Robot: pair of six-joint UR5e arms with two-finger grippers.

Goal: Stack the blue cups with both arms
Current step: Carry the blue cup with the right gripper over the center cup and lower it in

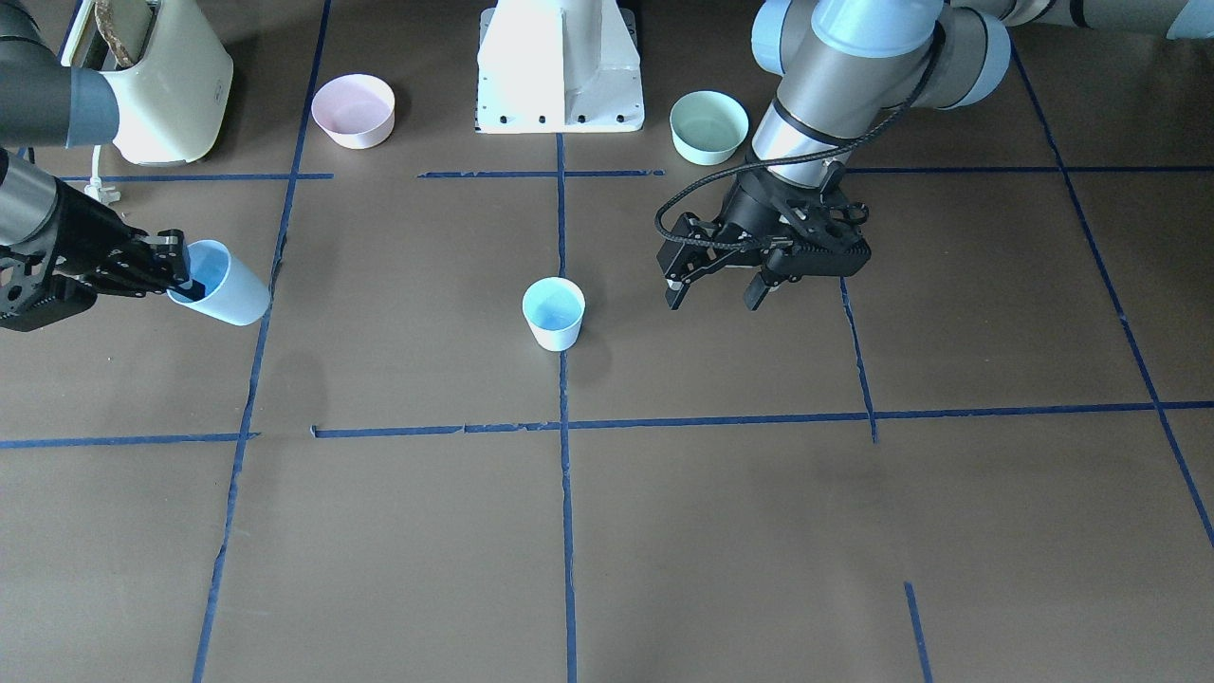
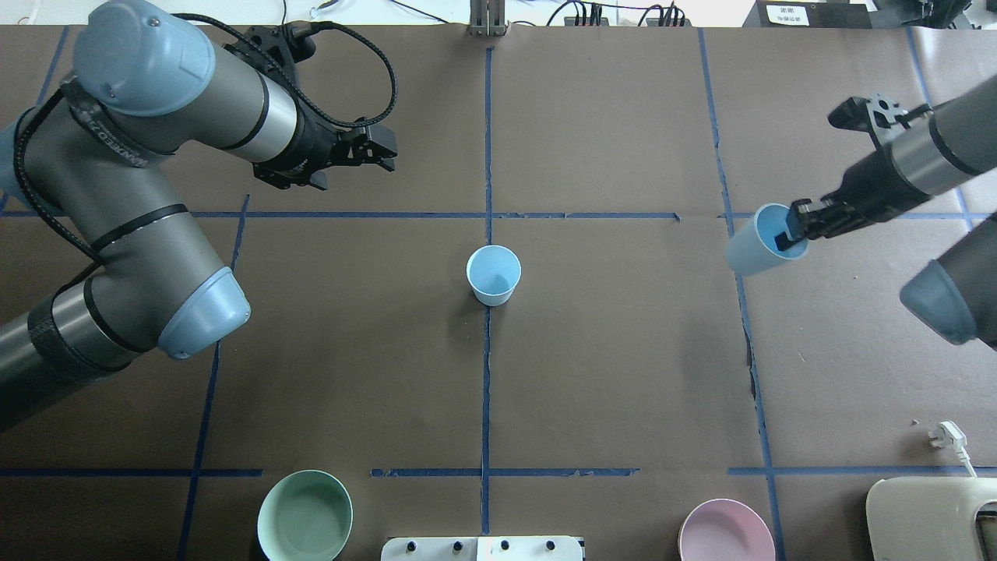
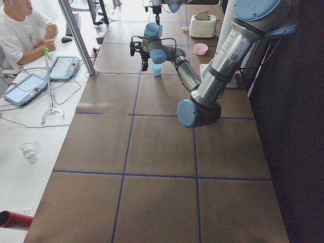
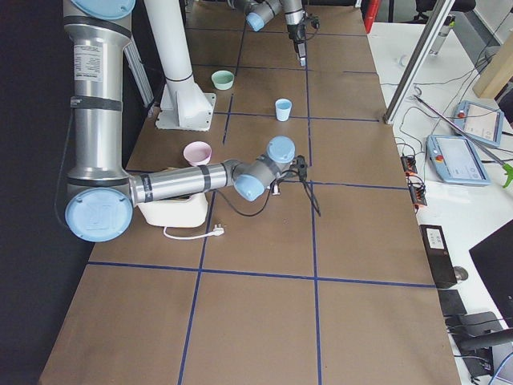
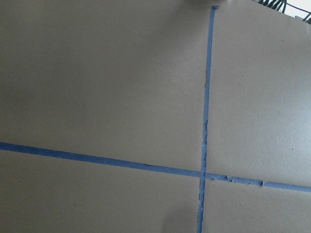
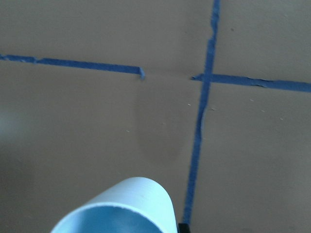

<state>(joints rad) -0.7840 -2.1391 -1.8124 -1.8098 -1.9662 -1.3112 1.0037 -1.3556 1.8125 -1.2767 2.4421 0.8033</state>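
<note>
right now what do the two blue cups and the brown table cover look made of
Upright pale-blue tapered cup and tilted pale-blue tapered cup: likely plastic; smooth, even-coloured, softly matte walls. Brown table cover: probably paper or card; flat, matte, no glare.

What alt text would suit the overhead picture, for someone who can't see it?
The right gripper holds a tilted blue cup by its rim at the right, while a second blue cup stands upright at the centre. The left gripper hangs open and empty on the left; a mint-green bowl and a pink bowl sit at the near edge.
</note>
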